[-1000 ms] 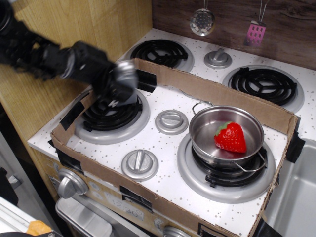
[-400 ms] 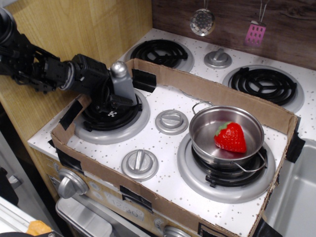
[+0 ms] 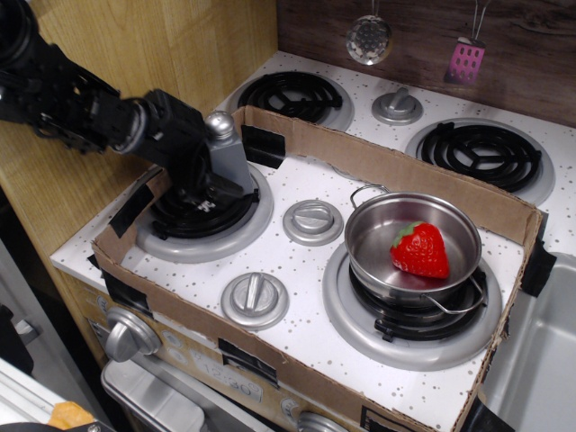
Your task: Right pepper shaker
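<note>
The grey pepper shaker [image 3: 227,155] with its shiny round silver cap stands upright on the front-left burner [image 3: 203,214] inside the cardboard box. My black gripper [image 3: 205,180] comes in from the left and sits low against the shaker's left side, at its base. Its fingers are dark against the dark burner grate, so I cannot tell whether they still clamp the shaker.
A cardboard box wall [image 3: 396,162] rings the front stove area. A silver pot [image 3: 378,238] holding a red strawberry [image 3: 420,249] sits on the front-right burner. Round silver knobs [image 3: 312,221] [image 3: 255,300] lie between the burners. A wooden wall stands at the left.
The shaker went from tilted and blurred in my gripper to standing upright on the burner. My arm has since risen slightly; the shaker has stayed put.
</note>
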